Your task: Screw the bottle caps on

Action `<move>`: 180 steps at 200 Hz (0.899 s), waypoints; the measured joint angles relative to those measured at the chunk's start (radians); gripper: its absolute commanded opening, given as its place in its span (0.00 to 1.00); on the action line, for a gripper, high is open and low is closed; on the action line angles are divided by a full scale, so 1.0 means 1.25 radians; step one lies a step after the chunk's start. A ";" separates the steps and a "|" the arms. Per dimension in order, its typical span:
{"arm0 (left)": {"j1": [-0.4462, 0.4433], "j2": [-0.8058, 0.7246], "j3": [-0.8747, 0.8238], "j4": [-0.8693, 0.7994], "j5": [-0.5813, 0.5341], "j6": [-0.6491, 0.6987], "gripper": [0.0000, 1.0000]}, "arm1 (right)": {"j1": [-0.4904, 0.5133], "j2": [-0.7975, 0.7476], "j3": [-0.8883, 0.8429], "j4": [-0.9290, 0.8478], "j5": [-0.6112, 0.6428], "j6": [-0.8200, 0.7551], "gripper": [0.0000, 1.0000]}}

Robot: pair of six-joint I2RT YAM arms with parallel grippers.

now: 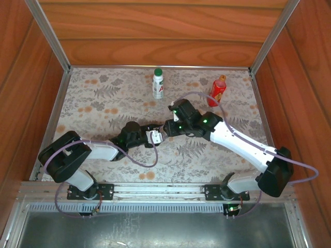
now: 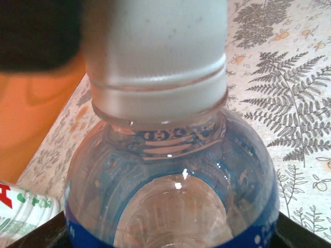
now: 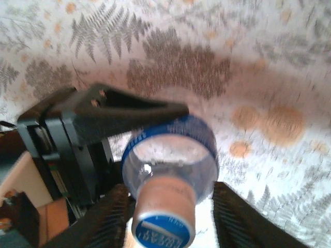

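The white bottle [image 1: 158,87] with the green label stands upright near the middle of the table's far edge, its green cap [image 1: 158,72] on top. The red bottle [image 1: 217,93] stands by the far right corner, well apart from the white one, with the orange cap [image 1: 222,78] on it. The short clear bottle [image 3: 170,155] with the blue label band is held upright over the table's middle, and its blue-topped cap [image 3: 163,230] sits on the neck.
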 measured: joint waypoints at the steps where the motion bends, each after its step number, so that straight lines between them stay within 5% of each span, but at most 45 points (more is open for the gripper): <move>1: 0.000 0.000 0.000 0.000 0.000 0.000 0.59 | -0.001 -0.002 -0.001 0.001 0.000 -0.006 0.58; 94: -0.001 0.000 0.000 -0.001 0.037 0.002 0.59 | -0.005 -0.052 0.002 -0.124 -0.044 -0.763 0.59; 180: -0.001 0.007 0.000 -0.001 0.045 0.002 0.59 | 0.005 0.041 0.040 -0.128 -0.075 -0.909 0.40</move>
